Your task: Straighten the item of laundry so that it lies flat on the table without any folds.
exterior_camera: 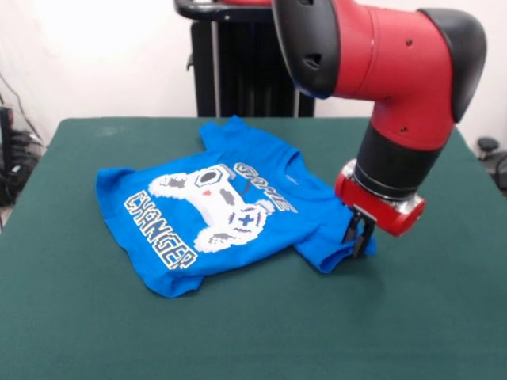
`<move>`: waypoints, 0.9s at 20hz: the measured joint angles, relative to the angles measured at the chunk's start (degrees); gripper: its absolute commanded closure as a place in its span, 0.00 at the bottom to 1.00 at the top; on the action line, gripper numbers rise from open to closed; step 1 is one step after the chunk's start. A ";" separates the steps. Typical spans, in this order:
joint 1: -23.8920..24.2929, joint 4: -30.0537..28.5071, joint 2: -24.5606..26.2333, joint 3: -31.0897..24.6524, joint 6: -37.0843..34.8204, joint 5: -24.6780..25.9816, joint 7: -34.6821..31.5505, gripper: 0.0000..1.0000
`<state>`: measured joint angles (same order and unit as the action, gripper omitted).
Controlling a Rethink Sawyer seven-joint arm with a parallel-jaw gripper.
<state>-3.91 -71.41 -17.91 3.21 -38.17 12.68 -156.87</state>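
The bright blue T-shirt [230,207] lies on the dark green table [95,332], a little left of centre. Its white game controller print and "GAME CHANGER" lettering face up. The shirt lies at an angle, with its hem toward the left. One sleeve points to the far side and the other to the right. The cloth is rumpled around the right sleeve. My gripper [358,240] comes down from the red and black arm onto the tip of that right sleeve. Its fingers are close together, pinching the sleeve's edge just above the table.
The robot's black pedestal [238,71] stands at the table's far edge behind the shirt. The bulky red arm [396,71] hangs over the table's right half. Dark cables and gear show past the table's left edge [16,158].
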 measured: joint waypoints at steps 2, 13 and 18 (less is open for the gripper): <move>0.13 0.00 0.28 -0.25 0.36 0.00 0.00 1.00; 1.67 0.17 1.56 -2.64 1.71 0.02 0.00 1.00; 1.67 0.20 1.55 -2.66 1.72 0.05 0.00 1.00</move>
<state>-2.24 -71.21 -16.36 0.55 -36.45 12.73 -156.87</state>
